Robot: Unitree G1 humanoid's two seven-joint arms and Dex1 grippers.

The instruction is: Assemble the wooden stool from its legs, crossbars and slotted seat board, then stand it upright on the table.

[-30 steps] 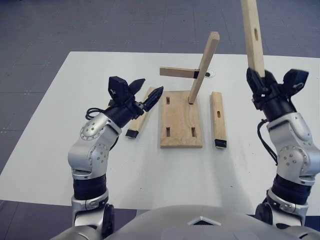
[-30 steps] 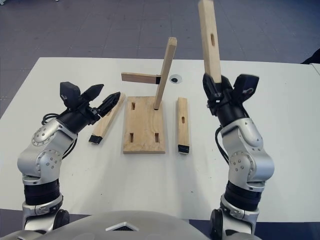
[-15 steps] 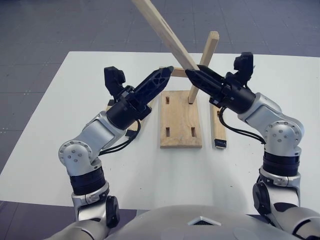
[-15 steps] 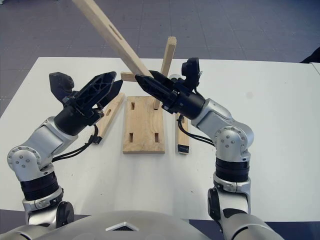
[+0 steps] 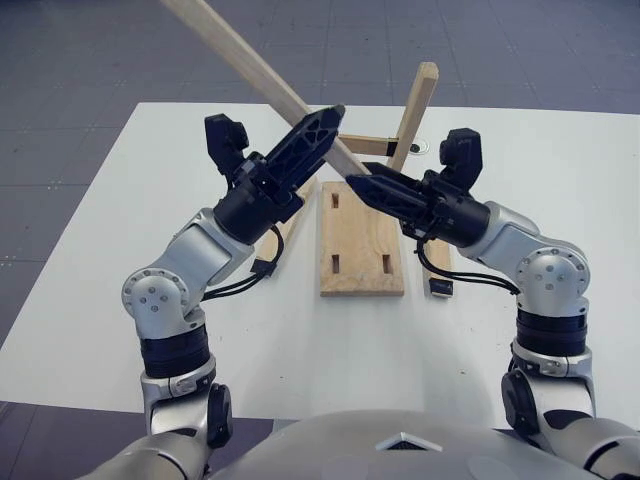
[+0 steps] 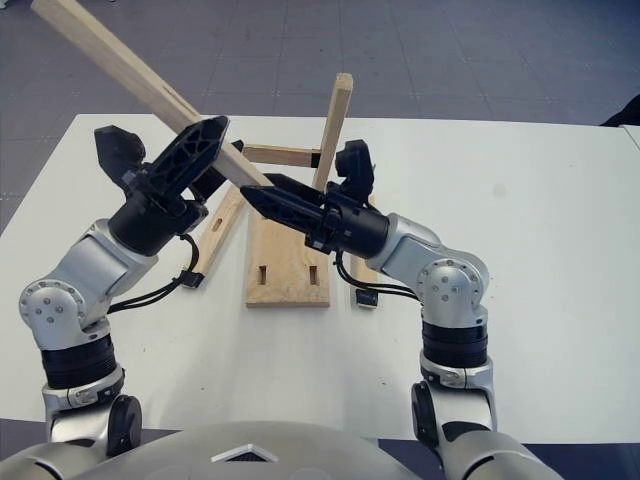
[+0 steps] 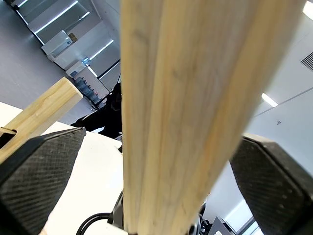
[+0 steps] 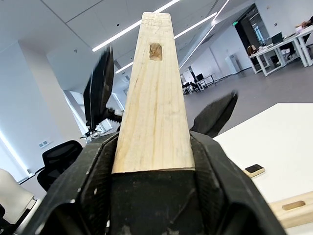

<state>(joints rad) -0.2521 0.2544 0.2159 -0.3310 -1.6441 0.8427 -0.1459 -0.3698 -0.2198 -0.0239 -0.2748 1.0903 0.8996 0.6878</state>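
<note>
My right gripper (image 5: 356, 185) is shut on the lower end of a long wooden leg (image 5: 240, 62) with a slot near its far end. The leg slants up to the left over the table. My left gripper (image 6: 222, 141) is open, and its pads (image 7: 41, 178) stand on either side of this leg with gaps. The slotted seat board (image 5: 362, 265) lies flat in the middle. One leg (image 5: 412, 125) stands tilted in its far right slot, with a crossbar (image 5: 362, 145) joined to it. Loose legs lie left (image 6: 214, 236) and right (image 5: 441, 271) of the board, partly hidden by my arms.
The white table (image 5: 560, 180) has a round cable hole (image 5: 427, 147) behind the standing leg. Its right half and its front strip are bare. Dark floor lies beyond the edges.
My right arm swung the held leg from upright on the right down over the board, slanting left. My left gripper rose from the loose leg and now straddles the held one.
</note>
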